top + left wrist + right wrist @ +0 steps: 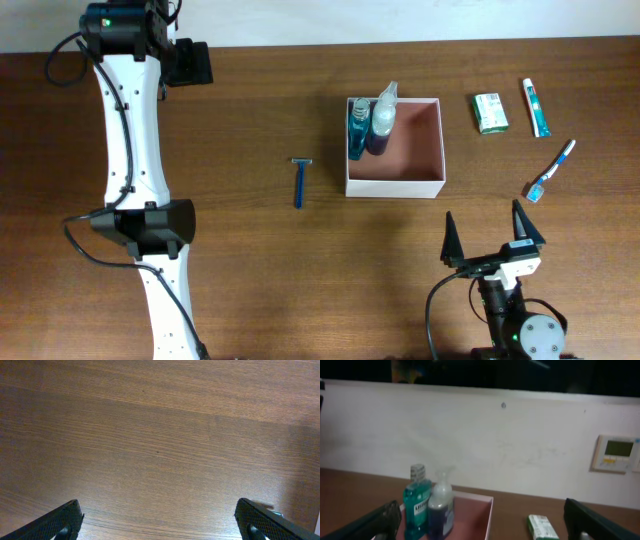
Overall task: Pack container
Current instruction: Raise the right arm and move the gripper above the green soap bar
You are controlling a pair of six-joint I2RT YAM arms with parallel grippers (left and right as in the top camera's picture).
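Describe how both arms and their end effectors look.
The left arm has white links, black joints, loose black cables and a green light. The right arm shows a grey round joint, white block and black cable. The left end effector and right end effector have black tapered fingers.

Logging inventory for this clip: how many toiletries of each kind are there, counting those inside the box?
Bottles: 2, mouthwash and spray bottle, in the container
Razor: 1
Carton: 1
Toothpaste tube: 1
Toothbrush: 1
Total: 6
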